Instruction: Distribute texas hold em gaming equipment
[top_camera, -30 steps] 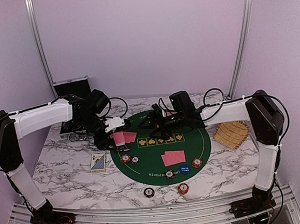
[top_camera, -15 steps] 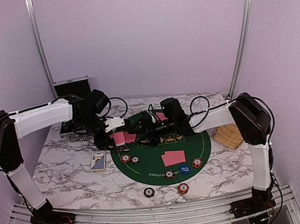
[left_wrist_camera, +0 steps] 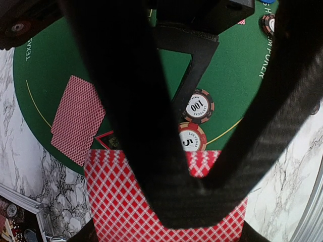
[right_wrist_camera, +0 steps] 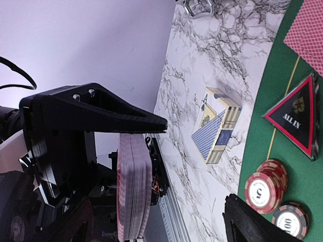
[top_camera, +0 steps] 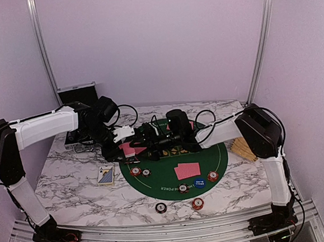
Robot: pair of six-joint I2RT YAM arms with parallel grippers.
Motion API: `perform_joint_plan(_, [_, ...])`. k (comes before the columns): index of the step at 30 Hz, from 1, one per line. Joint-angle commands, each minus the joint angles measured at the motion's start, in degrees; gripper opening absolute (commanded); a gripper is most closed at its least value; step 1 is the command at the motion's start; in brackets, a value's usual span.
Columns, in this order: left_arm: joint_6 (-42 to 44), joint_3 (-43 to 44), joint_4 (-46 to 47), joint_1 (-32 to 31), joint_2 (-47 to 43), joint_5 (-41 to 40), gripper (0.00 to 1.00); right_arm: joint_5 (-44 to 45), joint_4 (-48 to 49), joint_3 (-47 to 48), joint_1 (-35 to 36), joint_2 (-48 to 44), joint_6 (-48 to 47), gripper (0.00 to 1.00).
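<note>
One green mat [top_camera: 209, 151] lay beneath both grippers. Left gripper [top_camera: 121, 145] clamped on card deck [left_wrist_camera: 121, 201]; right gripper [top_camera: 144, 136], jaws apart, sat just beside deck. Judgement: pinch top card only, slide off flat, avoid dragging deck. Chips [left_wrist_camera: 198, 107] lay below left gripper.

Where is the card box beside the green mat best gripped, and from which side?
Probably from above, pinching the card box across its two long edges: it lies flat on the marble tabletop, with nothing touching its sides.
</note>
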Motion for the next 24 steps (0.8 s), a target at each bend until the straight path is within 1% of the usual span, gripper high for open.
perform_joint_plan(1, [-0.41,1.94,-0.09,0.11,-0.97,1.62,0.00,-1.49,4.06,3.84,1.44,2.29,2.54,0.87])
perform_joint_plan(9, [-0.50,2.30,-0.07,-0.24,-0.62,1.79,0.00,-1.93,4.43,8.93,2.71,6.48,4.26,0.87])
perform_joint_plan(14, [-0.58,2.48,-0.12,-0.37,-0.52,1.95,0.00,-1.82,3.75,12.46,3.17,9.17,5.15,0.85])
perform_joint_plan(19, [-0.59,2.39,-0.05,-0.38,-0.88,1.73,0.00,-1.29,4.23,12.32,3.03,10.16,6.38,0.75])
perform_joint_plan(24, [-0.48,2.47,-0.12,-0.38,-1.37,1.70,0.00,0.02,5.13,9.36,2.02,9.69,8.00,0.67])
